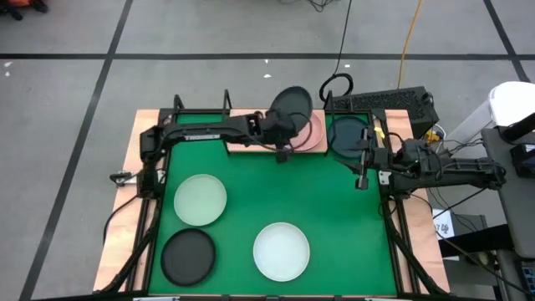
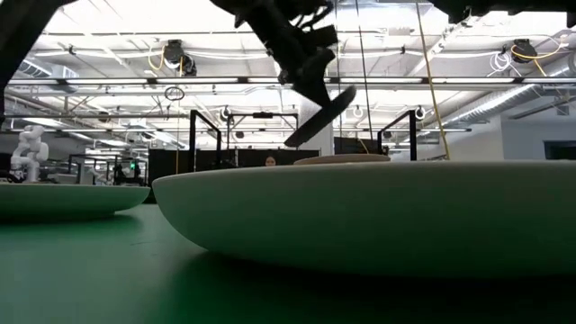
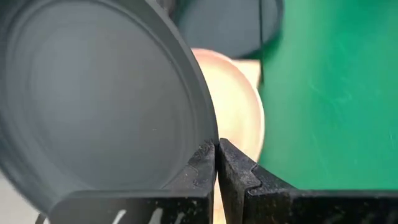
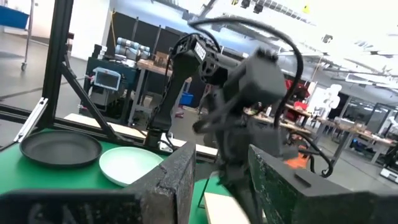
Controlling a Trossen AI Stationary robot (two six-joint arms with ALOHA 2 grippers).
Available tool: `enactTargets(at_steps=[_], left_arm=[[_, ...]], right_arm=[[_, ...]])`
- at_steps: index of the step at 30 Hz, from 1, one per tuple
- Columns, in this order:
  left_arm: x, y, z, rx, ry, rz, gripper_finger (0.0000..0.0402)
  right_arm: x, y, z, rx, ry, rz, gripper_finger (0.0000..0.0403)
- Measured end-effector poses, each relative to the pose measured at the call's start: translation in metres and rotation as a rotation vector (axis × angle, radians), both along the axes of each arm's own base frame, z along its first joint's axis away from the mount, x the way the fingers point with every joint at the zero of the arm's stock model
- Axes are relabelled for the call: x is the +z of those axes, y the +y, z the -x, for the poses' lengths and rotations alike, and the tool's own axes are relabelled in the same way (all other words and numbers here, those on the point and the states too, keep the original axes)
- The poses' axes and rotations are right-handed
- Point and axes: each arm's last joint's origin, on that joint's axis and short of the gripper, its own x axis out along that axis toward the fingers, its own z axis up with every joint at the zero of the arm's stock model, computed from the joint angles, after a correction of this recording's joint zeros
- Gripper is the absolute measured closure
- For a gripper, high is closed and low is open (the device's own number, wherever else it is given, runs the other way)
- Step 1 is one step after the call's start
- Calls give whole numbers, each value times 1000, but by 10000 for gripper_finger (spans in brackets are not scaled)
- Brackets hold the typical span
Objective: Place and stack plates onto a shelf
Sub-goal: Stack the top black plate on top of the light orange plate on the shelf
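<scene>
My left gripper (image 1: 288, 125) is over the wooden shelf (image 1: 247, 140) at the far edge, shut on a black plate (image 1: 292, 104) that tilts in the air. Below it a light pink plate (image 1: 316, 134) lies flat on the shelf, also seen in the left wrist view (image 3: 239, 106). A dark plate (image 1: 347, 134) lies just right of the pink one. On the green mat rest a pale green plate (image 1: 201, 199), a black plate (image 1: 188, 255) and a white plate (image 1: 282, 251). My right gripper (image 1: 362, 174) hangs open at the mat's right side, touching nothing. My left gripper (image 3: 217, 163) pinches the black plate's rim (image 3: 208, 134) between its two fingers, only an edge strip of the plate between them. The plate (image 2: 322, 117) is lifted clear and tilted steeply above the pink plate (image 2: 342, 159).
Black frame rods stand around the mat (image 1: 334, 201) and at the shelf's corners (image 1: 227, 100). Cables and a dark box (image 1: 393, 102) lie beyond the far edge. Green mat shows between the plates in the middle. The white plate (image 2: 360, 216) fills the low view's foreground.
</scene>
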Motion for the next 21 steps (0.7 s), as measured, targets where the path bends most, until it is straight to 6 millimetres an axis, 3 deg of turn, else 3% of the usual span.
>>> enactTargets(at_steps=[4,13,21], left_arm=[[-9,-2,-5,-33,58,12,384],[-7,-19,-10,-126,59,-63,354],[-6,-22,-10,-100,65,-105,239]], right_arm=[[1,0,1,-3,-4,19,273],[3,0,1,-9,-28,56,273],[5,0,1,-12,-43,72,273]])
